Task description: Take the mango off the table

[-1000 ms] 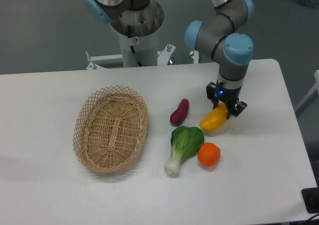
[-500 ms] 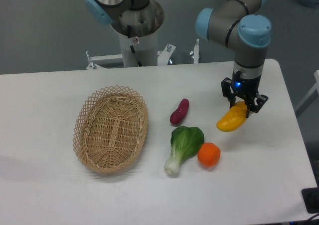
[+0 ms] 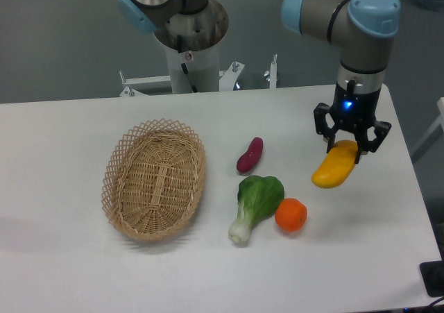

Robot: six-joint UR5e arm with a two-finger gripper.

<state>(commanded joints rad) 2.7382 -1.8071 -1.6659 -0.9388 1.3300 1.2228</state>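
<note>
Camera: gripper point(image 3: 349, 146), jaws clamped on mango point(image 3: 334, 167), has risen and shifted right over the last second; mango now clear of table point(image 3: 62, 271), pick essentially done

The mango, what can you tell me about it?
The mango is smooth, long and slightly curved, yellow with an orange tinge at its lower left end. It hangs tilted, its upper right end clamped in the gripper, apparently lifted off the white table, right of the other produce.

mango point(image 3: 334, 168) yellow-orange; table point(image 3: 62, 264) white | basket point(image 3: 154, 180) tan lattice; eggplant point(image 3: 250, 155) purple; orange point(image 3: 291, 214) orange
</note>
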